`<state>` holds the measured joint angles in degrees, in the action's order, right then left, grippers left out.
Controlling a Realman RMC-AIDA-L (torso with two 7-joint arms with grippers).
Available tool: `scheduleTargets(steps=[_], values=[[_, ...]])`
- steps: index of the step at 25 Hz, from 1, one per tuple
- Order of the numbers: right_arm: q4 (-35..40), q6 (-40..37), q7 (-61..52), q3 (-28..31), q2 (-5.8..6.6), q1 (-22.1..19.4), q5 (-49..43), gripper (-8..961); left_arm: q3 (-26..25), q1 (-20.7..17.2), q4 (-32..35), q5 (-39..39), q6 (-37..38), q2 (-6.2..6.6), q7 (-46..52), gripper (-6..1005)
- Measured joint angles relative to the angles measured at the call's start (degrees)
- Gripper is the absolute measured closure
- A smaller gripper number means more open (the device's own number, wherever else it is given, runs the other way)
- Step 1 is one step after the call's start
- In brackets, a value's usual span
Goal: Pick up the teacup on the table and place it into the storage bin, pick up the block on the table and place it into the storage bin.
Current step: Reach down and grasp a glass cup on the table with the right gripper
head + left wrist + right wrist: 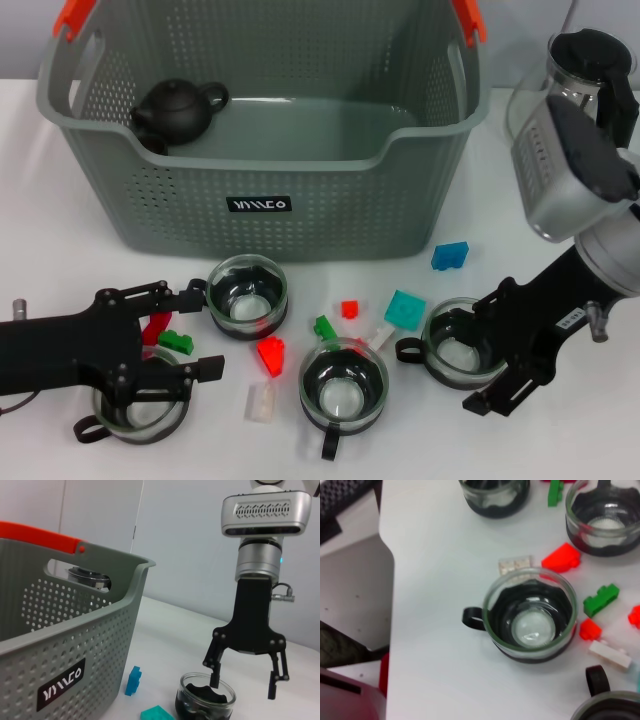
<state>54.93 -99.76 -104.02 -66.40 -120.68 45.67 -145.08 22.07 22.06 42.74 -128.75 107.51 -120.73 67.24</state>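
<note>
The right gripper is poised with its fingers spread wide and empty around the rightmost teacup on the table, well short of the storage bin; the left gripper is likewise spread open and empty above the leftmost teacup. The glass rim should be straddled squarely, the fingers closed gently, and the cup lifted straight up so that the nearby teal block is not knocked.
</note>
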Motion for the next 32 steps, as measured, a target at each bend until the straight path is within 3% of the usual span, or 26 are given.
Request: scheduleTargets(steps=[3, 14, 32], values=[[-0.35, 2.02, -0.10, -1.77, -0.06, -0.24, 0.04, 35, 0.00, 0.06, -0.13, 0.01, -0.02, -0.04, 0.00, 140], [-2.92, 7.16, -0.17, -6.95, -0.19, -0.64, 0.50, 366, -0.02, 0.35, -0.59, 0.07, -0.02, -0.03, 0.00, 139], [-2.86, 9.23, -2.59, -11.59, -0.33, -0.12, 0.64, 403, -0.01, 0.31, -0.73, 0.08, -1.51, -0.03, 0.00, 140]])
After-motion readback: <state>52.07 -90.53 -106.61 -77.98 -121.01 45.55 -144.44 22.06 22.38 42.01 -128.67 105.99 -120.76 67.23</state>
